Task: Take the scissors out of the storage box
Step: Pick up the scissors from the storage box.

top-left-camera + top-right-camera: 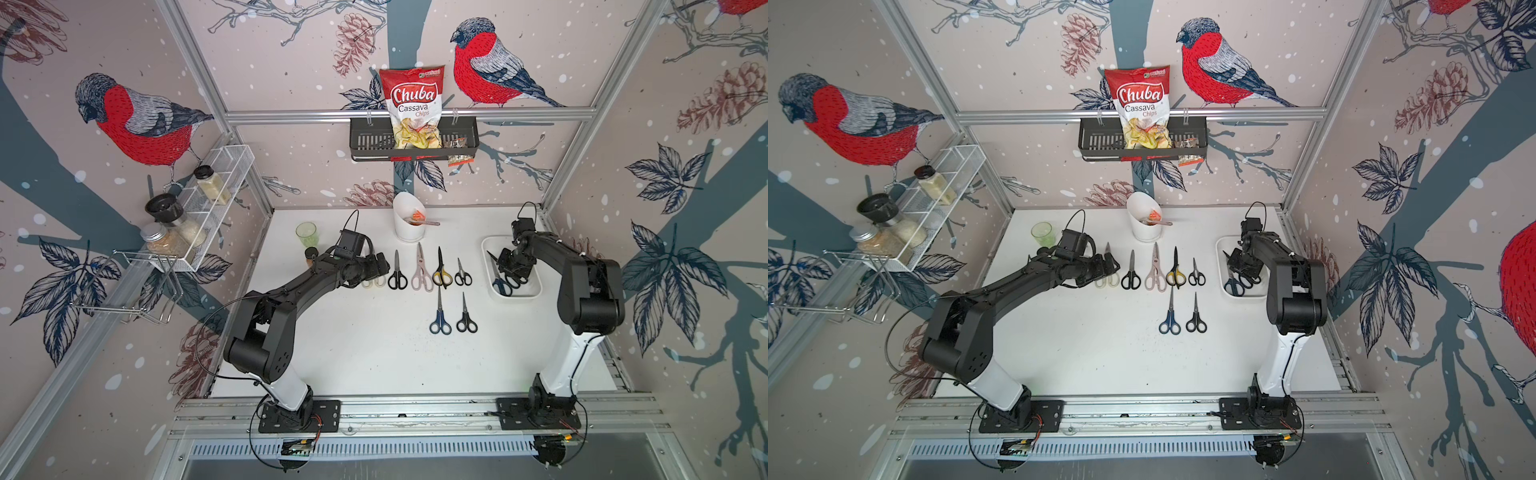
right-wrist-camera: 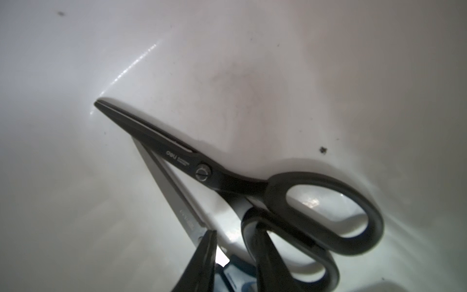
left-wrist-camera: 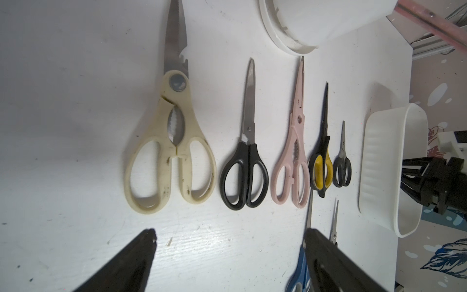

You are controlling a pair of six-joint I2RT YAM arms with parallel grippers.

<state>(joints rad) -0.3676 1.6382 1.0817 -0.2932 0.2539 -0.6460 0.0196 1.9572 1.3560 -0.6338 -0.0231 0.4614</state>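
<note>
A: How are we doing this pick well?
B: We're centring near the pivot of the dark-blue-handled steel scissors [image 2: 166,187], lying under the black-handled scissors [image 2: 202,174] in the shallow white plastic storage box [image 1: 485,257] at the white table's [image 1: 374,365] 3 o'clock.
A: Jaws?
B: We're seeing the right gripper [image 2: 233,240] narrowly spread, straddling, not pinching yet. The left gripper [image 3: 230,231] is hanging wide, empty.

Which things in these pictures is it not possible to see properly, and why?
- Cream scissors: in both top views, partly hidden under the left gripper.
- Blue scissors in the storage box: right wrist view, handles cut by the edge and covered by the fingers.
</note>
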